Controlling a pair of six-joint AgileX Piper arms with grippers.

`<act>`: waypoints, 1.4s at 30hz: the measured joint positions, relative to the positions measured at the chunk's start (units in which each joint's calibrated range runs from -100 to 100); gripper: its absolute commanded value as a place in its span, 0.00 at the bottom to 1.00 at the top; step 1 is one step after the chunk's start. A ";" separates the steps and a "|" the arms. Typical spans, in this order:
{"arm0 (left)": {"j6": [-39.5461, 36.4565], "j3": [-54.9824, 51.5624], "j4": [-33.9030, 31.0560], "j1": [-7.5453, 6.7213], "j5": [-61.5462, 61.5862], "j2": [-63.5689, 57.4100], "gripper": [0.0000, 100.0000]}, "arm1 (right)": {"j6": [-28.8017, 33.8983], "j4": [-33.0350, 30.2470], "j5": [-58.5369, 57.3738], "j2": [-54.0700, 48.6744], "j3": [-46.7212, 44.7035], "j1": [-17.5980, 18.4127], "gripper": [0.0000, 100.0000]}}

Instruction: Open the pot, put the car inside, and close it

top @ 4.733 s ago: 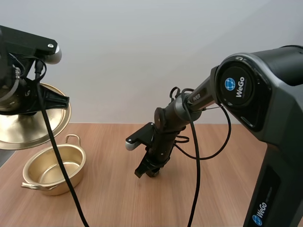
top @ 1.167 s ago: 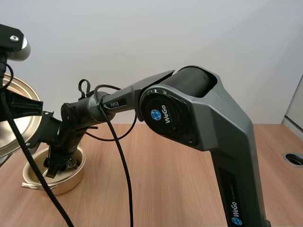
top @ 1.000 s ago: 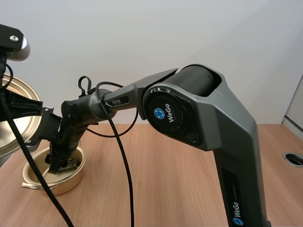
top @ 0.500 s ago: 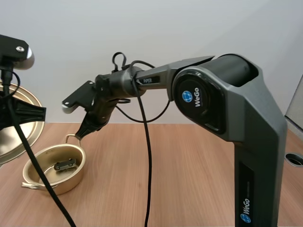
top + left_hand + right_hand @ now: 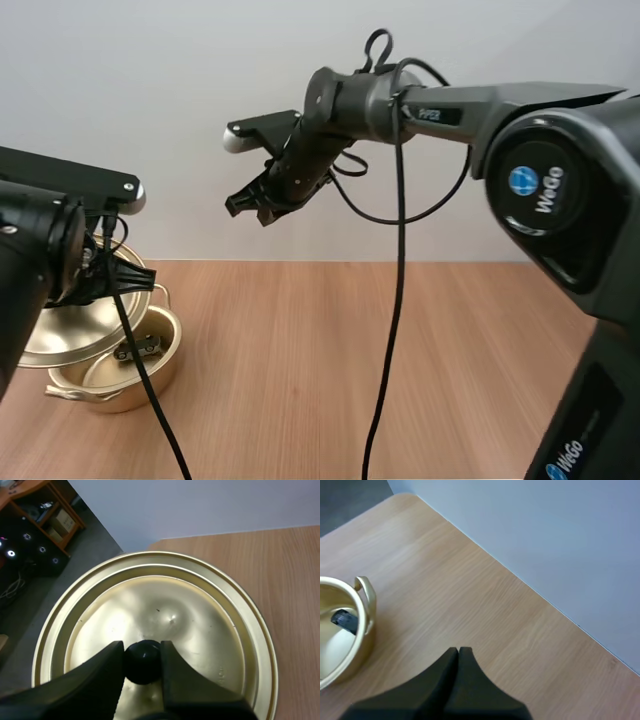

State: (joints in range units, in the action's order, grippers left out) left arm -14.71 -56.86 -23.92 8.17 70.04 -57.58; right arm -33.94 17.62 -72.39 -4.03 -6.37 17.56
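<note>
Two black fingers of my left gripper (image 5: 142, 652) pinch the dark knob (image 5: 143, 664) of the gold lid (image 5: 190, 615), a grip plain from my left wrist. The high view shows that lid hanging over the left side of the pot (image 5: 167, 364), at the table's (image 5: 400, 350) left. The car (image 5: 137, 349) lies inside the pot. My right gripper (image 5: 252, 205) hangs high, well apart to the right; its wrist view shows the fingers pressed together, holding nothing.

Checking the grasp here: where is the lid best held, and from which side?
The black knob at the centre of the lid, from its top side. It's the only raised part; the rim is thin and wide. The left end effector pinches it that way.
</note>
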 measured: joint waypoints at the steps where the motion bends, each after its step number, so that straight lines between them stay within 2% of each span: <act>1: -0.47 -0.65 0.00 0.00 -2.00 1.14 0.00 | 0.00 0.86 -1.16 -1.49 -0.78 -0.18 0.00; 11: -2.71 -2.82 0.12 0.00 -17.42 14.18 0.00 | 0.00 -0.25 -2.25 -19.60 -11.29 -0.25 0.00; 22: -4.16 -2.82 0.12 0.00 -20.64 24.35 0.00 | 0.00 -0.76 -3.18 -34.50 -20.65 -2.82 0.00; 38: -7.29 -2.82 -1.65 0.00 -21.45 30.37 0.00 | 0.00 -0.76 -6.12 -37.71 -20.82 -3.29 0.00; 42: -7.58 -2.82 -1.65 1.08 -23.85 31.63 0.00 | 0.00 -0.76 -6.33 -37.71 -20.82 -3.29 0.00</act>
State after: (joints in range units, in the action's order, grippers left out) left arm -22.29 -59.68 -25.58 9.25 46.19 -25.94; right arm -33.94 16.86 -78.72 -41.74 -27.19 14.27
